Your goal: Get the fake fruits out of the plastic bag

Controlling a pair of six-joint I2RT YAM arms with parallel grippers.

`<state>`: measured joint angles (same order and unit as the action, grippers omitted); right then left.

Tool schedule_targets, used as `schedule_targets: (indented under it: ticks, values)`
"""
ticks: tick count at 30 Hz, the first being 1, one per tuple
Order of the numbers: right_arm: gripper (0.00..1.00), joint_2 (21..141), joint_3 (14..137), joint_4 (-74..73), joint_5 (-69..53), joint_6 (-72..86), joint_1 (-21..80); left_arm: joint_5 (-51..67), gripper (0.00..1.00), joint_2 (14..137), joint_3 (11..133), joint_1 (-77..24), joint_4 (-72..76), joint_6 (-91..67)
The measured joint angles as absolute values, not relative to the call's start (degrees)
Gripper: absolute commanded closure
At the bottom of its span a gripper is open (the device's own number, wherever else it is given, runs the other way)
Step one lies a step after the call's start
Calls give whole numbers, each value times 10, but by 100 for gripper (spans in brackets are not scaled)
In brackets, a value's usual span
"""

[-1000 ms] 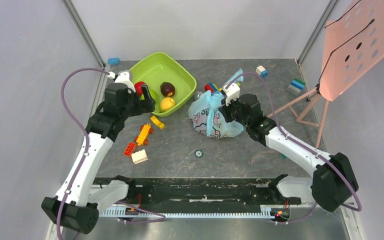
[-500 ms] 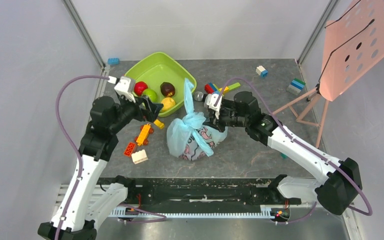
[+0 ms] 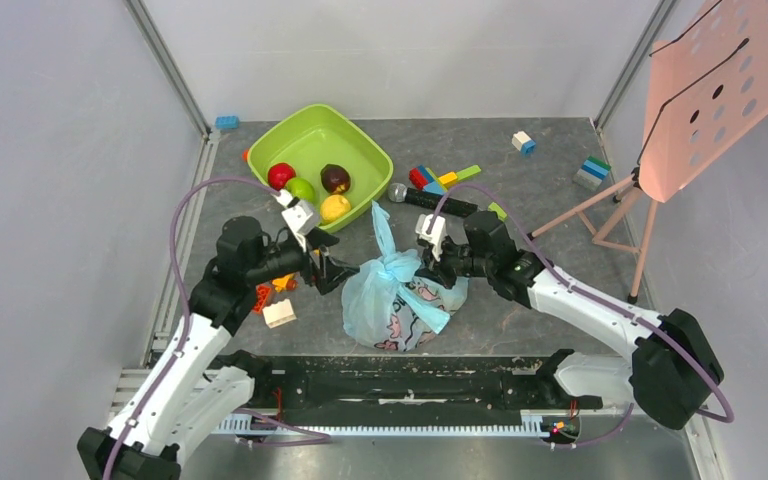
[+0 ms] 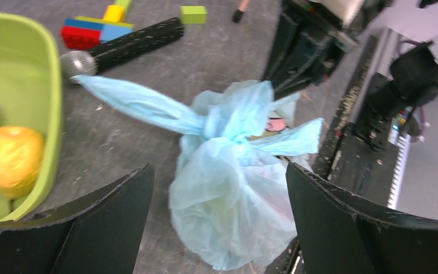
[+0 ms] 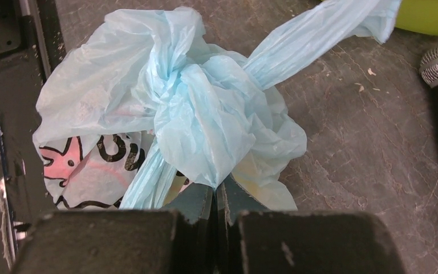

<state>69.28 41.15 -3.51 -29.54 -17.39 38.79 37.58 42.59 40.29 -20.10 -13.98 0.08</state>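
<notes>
Plastic bag (image 3: 395, 300), knotted shut: right gripper (image 5: 217, 193) pinched on a fold below the knot, likely anchoring it; left gripper (image 3: 338, 277) spread wide alongside, likely to work the knot.

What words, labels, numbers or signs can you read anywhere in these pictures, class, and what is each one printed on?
No whole word can be read anywhere.
Plastic bag: bold dark lettering beside a pink cartoon print, crumpled and folded; one round shape like "O" shows, the rest is unreadable.
Green bowl, building blocks, pink perforated panel: no writing visible.
</notes>
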Motion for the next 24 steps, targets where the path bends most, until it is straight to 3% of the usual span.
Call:
schedule_targets:
  ticks: [7,15,21,24]
  values:
    - [100,677,379,16,-269,-127,388,354,9,462,403,-336,-136,5]
    - [100,644,364,35,-255,-98,388,221,7,521,403,-436,-134,22]
    - [100,637,360,41,-255,-87,388,131,17,561,400,-485,-110,25]
    - [100,637,358,42,-255,-83,388,95,27,586,396,-508,-103,28]
